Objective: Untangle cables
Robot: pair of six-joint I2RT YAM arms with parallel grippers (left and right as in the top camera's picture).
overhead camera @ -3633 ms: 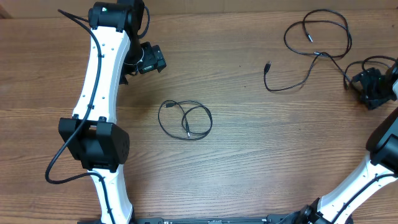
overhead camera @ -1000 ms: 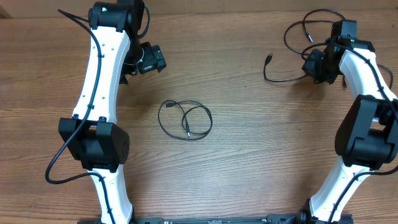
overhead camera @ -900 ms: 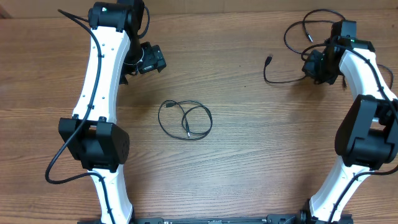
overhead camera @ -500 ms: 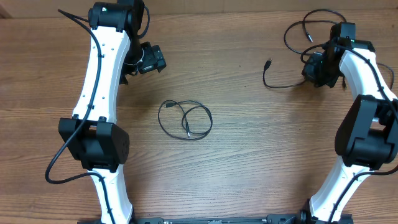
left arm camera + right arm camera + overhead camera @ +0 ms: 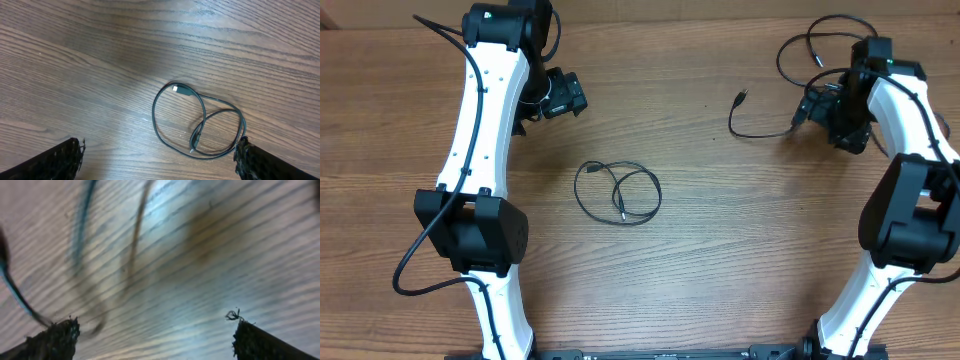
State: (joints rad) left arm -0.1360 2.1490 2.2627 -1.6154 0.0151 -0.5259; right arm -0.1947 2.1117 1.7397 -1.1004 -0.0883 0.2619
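Observation:
One of the cables (image 5: 617,192) lies in a small double loop at the table's middle, and the left wrist view shows this cable (image 5: 200,120) just ahead of the fingers. My left gripper (image 5: 560,95) (image 5: 157,165) hangs open above the table, up and to the left of the loop, holding nothing. A second cable (image 5: 758,135) trails from its plug end (image 5: 740,98) toward my right gripper (image 5: 825,108), with more loops (image 5: 780,58) behind. In the blurred right wrist view my right gripper (image 5: 155,340) stands open with bare wood between its fingers. Smeared cable strands (image 5: 82,230) lie ahead on the left.
The wooden table (image 5: 720,260) carries only the two cable groups. The white left arm (image 5: 485,120) runs down the left side. The right arm (image 5: 910,150) runs down the right edge.
My right gripper has gone from shut to open by the right-hand cable. That cable's free plug end has shifted a little to the left. The left arm and the middle loop have not moved.

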